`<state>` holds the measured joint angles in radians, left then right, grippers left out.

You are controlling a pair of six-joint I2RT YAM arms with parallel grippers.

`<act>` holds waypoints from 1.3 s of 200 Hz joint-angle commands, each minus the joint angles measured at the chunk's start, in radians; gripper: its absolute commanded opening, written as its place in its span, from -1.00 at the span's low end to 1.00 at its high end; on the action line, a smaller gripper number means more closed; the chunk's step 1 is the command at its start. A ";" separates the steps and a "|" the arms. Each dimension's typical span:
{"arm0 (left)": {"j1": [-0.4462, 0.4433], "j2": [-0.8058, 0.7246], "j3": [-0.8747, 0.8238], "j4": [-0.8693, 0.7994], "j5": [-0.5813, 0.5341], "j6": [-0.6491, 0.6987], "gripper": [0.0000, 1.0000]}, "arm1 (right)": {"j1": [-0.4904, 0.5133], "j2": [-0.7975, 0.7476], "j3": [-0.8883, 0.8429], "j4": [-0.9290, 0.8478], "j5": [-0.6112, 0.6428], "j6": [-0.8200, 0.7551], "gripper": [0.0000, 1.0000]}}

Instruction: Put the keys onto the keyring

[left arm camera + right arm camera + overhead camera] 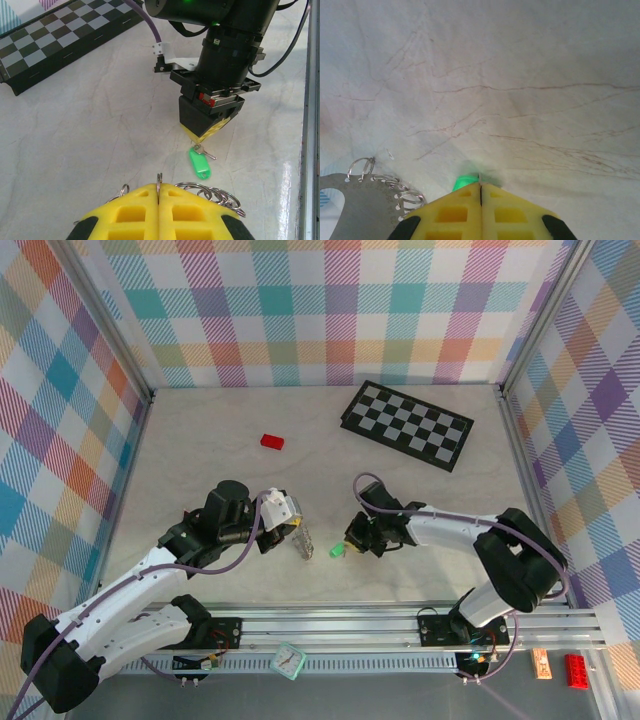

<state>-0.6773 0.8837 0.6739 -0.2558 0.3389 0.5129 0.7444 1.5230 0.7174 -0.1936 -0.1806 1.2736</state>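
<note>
The left gripper (159,192) is squeezing shut on the keyring (215,194), and the right gripper (206,135) is pinching the metal end of the green key (200,165), which is lying on the table (100,125) just beside the ring. I think the key is being picked up, so next it is needing a lift and a careful poke onto the ring. The ring is looking silvery, with lots of little loops.

Tabletop (200,440) open at left, centre and near right. Obstructions: checkerboard (408,424) rear right; red block (272,441) rear centre, the two well apart. Left end effector (159,191), carrying the keyring (212,193), closely faces the right end effector (204,136); green key (199,165) occupies the narrow gap. Plaid walls (300,310) close three sides.
</note>
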 commanded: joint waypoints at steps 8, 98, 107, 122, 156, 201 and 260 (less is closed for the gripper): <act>0.005 -0.004 -0.005 0.032 0.022 0.007 -1.00 | -0.002 0.031 0.040 -0.055 0.006 -0.066 -0.69; 0.006 -0.002 -0.006 0.030 0.022 0.006 -1.00 | -0.002 0.062 0.048 -0.046 0.003 -0.081 -0.58; 0.006 -0.001 -0.005 0.030 0.023 0.006 -1.00 | -0.002 0.060 0.053 -0.052 0.006 -0.088 -0.58; 0.006 -0.002 -0.005 0.030 0.023 0.007 -1.00 | -0.002 0.060 0.061 -0.058 0.009 -0.104 -0.58; 0.005 0.002 -0.005 0.030 0.025 0.008 -1.00 | -0.002 0.072 0.090 -0.087 0.016 -0.144 -0.58; 0.005 0.002 -0.005 0.029 0.024 0.009 -1.00 | -0.003 0.092 0.099 -0.096 0.012 -0.152 -0.62; 0.006 0.003 -0.004 0.026 0.023 0.010 -1.00 | -0.001 0.088 0.109 -0.124 0.029 -0.170 -0.71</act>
<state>-0.6773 0.8883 0.6739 -0.2558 0.3393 0.5129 0.7444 1.6039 0.7952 -0.2760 -0.1703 1.1316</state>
